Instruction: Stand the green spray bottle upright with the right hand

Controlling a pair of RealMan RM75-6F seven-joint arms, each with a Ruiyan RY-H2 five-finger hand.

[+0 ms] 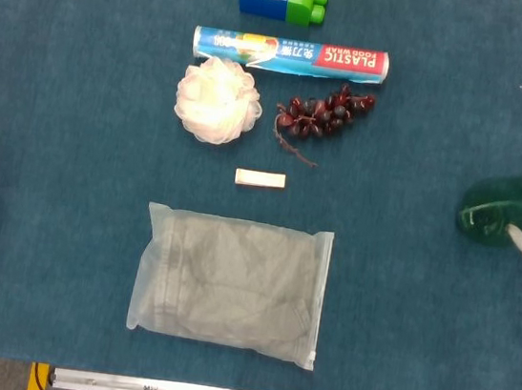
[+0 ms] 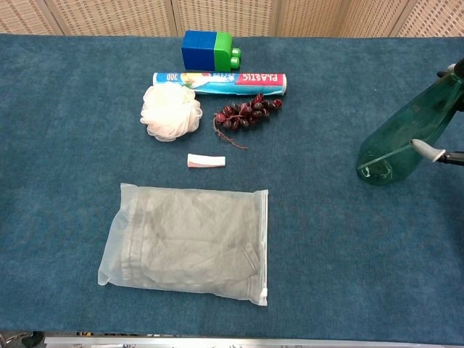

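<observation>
One green spray bottle (image 2: 407,135) standing upright at the table's right edge, well right of the clear bag (image 2: 188,243).

I am counting one bag, one plastic-wrap roll (image 2: 220,82), one grape bunch (image 2: 246,114), one bath pouf (image 2: 170,110), one small label (image 2: 206,161) and one block toy (image 2: 209,50). Both fingertips of my right hand are showing, spread open on either side of the bottle.

Green spray bottle (image 1: 510,208) at table's (image 1: 58,130) right edge
</observation>
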